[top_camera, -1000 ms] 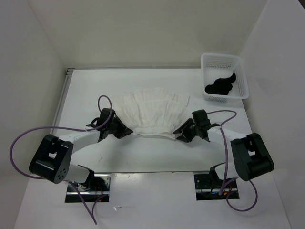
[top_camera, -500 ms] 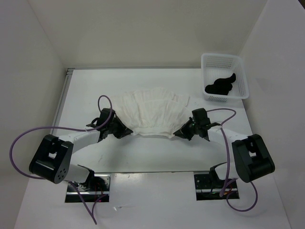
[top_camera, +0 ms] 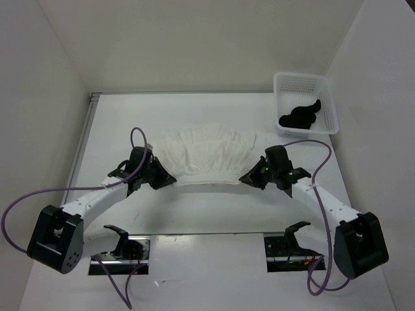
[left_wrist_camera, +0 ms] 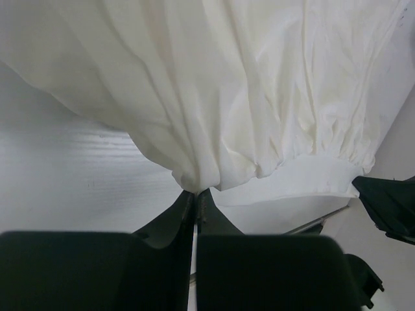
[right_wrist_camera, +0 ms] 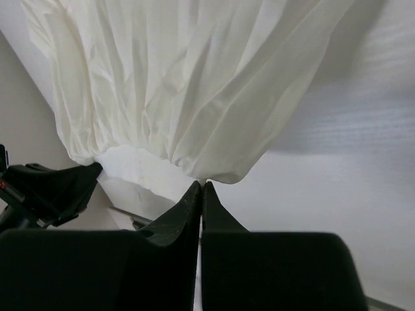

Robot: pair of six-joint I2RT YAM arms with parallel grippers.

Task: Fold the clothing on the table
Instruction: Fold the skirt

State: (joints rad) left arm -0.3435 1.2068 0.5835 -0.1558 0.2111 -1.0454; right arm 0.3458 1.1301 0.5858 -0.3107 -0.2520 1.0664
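White, thin fabric, finely crinkled and gathered into soft pleats, made up the clothing [top_camera: 209, 150]. It lay fanned out near the middle of the table [top_camera: 214, 210], with its curved lower hem strung between the two arms. A smoother band of cloth ran along that hem beneath the gathers. The table was flat, smooth and white, with a thin metal strip [top_camera: 84, 139] down its left side.

At the far right corner stood a rectangular white plastic mesh basket [top_camera: 327, 91], with a small black cloth [top_camera: 299, 117] crumpled inside it.

The left hand [top_camera: 170, 182] was pinched fully closed on the garment's lower left corner. In its wrist view the dark, tapered fingers [left_wrist_camera: 170, 215] met on a bunched tip of fabric, and long folds spread away from the pinch. The right hand [top_camera: 245, 179] was likewise clamped tight on the lower right corner.
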